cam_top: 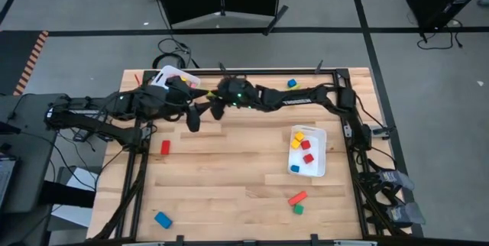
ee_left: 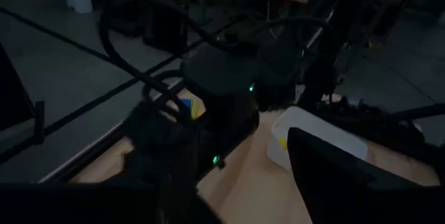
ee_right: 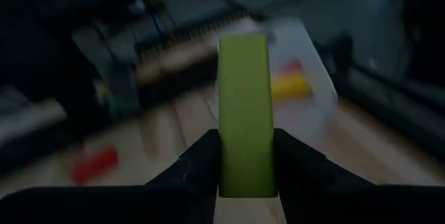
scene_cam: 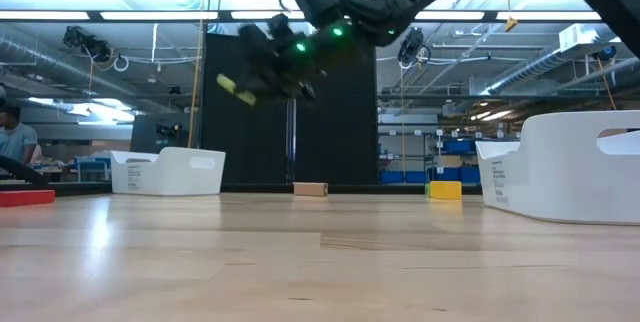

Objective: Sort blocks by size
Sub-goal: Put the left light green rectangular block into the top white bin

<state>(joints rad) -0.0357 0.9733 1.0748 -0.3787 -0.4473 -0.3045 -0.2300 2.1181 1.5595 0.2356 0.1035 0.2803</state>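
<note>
The right hand, closed on a long green bar, hangs near the far-left bin; next, lower it inside and release.

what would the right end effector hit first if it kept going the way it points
Probably the white bin at the table's far-left corner. The right end effector, shut on a green bar, points toward it, with a yellow and a red block inside. It is raised, so depth is uncertain.
</note>
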